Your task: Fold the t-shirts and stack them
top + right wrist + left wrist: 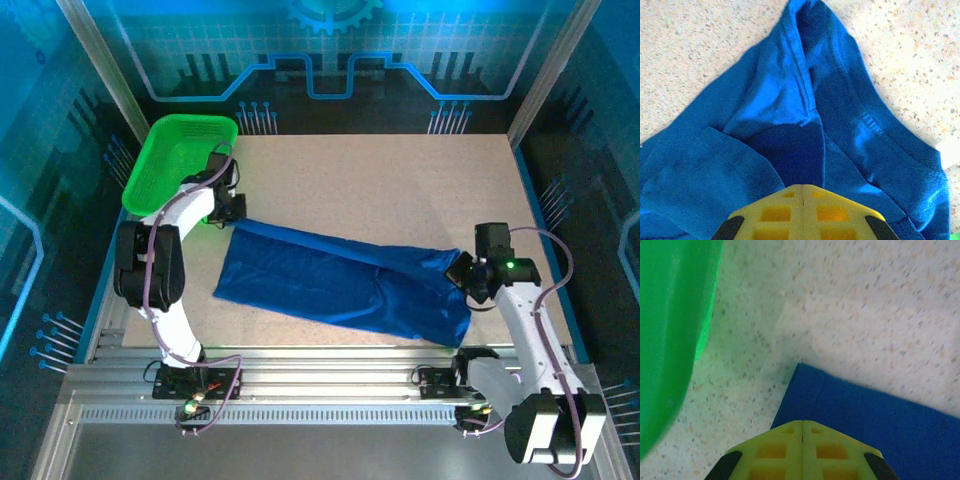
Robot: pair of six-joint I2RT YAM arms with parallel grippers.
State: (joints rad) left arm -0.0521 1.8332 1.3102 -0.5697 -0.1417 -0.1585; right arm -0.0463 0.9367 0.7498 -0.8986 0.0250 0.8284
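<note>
One t-shirt (340,280) stretched across the counter (400,180)
Its long axis slants from the left edge toward the near-right corner; left tool (802,425) and right tool (804,187), each pressed together, sit at its ends.

Open: table (400,180) lay bare at far centre and far right | Blocked: green basket (165,165) stood in far-left corner | Blocked: t-shirt (340,280) stretched across near middle | Gap: narrow bare strip separated basket from t-shirt corner.
</note>
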